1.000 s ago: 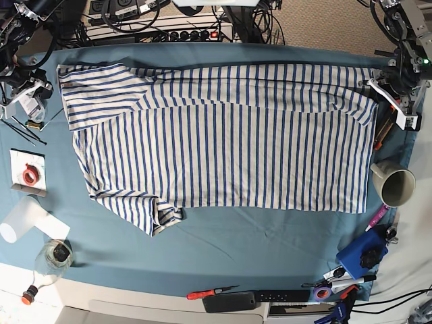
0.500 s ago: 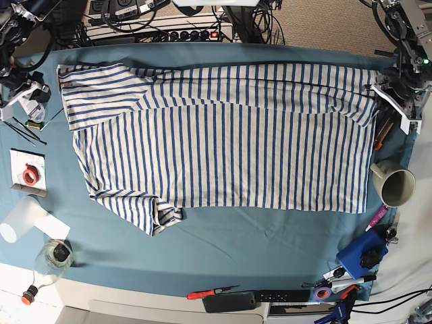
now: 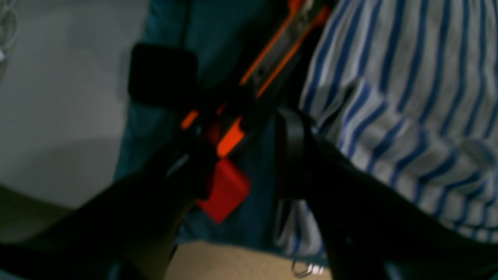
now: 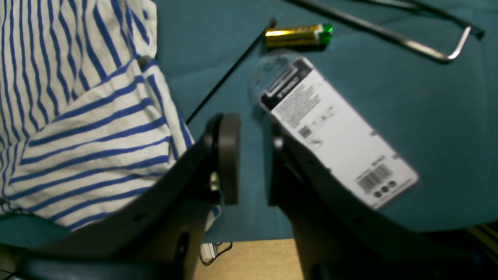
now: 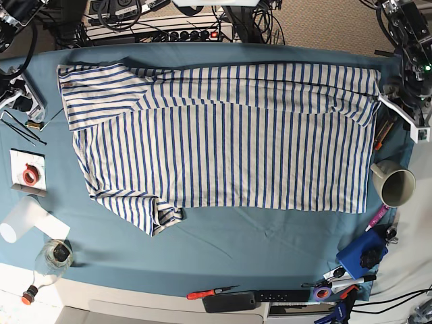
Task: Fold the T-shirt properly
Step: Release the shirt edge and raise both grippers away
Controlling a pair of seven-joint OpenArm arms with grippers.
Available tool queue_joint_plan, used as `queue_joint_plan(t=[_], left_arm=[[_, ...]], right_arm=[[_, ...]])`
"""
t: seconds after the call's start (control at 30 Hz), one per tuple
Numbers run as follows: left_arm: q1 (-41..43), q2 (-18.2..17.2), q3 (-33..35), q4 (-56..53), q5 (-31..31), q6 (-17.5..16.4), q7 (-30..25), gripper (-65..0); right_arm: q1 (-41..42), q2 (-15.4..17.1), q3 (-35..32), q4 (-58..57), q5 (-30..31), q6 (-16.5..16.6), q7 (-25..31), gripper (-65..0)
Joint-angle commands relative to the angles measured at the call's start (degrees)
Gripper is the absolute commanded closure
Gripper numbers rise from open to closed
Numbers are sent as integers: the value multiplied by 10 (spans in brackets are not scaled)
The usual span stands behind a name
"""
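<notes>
The T-shirt (image 5: 229,135), white with thin blue stripes, lies on the teal tablecloth (image 5: 256,243) with one long side folded over in a strip, one sleeve bunched at the lower left. My left gripper (image 5: 401,108) hovers just off the shirt's right end. In the left wrist view that gripper (image 3: 241,167) is open, with the shirt's edge (image 3: 408,97) beside its right finger and nothing held. My right gripper (image 5: 19,100) is off the shirt's left sleeve. Its jaws (image 4: 253,159) stand a narrow gap apart over bare cloth, the sleeve (image 4: 89,128) to their left.
An orange and black tool (image 3: 268,66) lies under the left gripper. A labelled clear packet (image 4: 334,132), a battery (image 4: 297,35) and a hex key (image 4: 428,50) lie by the right gripper. A mug (image 5: 395,185), a blue box (image 5: 361,255) and hand tools (image 5: 270,295) line the right and front edges.
The left gripper has drawn off the shirt's right corner toward the table edge and its jaws have widened. The right arm has shifted left, away from the sleeve.
</notes>
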Motion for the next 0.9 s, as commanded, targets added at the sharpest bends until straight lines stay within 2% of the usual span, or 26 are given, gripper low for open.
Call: queue_joint_plan(t=[0.0, 0.1, 0.23, 0.37, 0.63, 0.73, 0.87], left_arm=[[-10, -9, -3, 11, -21, -1, -9, -250], [-21, -9, -3, 11, -54, -21, -11, -250], [-21, -9, -3, 11, -57, -30, -17, -250], [-22, -9, -3, 11, -58, -30, -20, -250], [-21, -9, -3, 11, -58, -30, -34, -250], [-21, -9, -3, 11, -58, -31, -54, -250], [-22, -9, -3, 11, -58, -30, -54, -250]], right_arm=[[8, 19, 5, 10, 10, -2, 10, -112], [20, 19, 5, 10, 14, -2, 10, -112], [20, 19, 4, 10, 7, 13, 10, -122], [17, 19, 4, 10, -12, 17, 10, -232], [19, 24, 5, 10, 6, 7, 10, -236], [19, 40, 5, 10, 18, 8, 10, -236], [19, 71, 5, 10, 18, 8, 10, -236]])
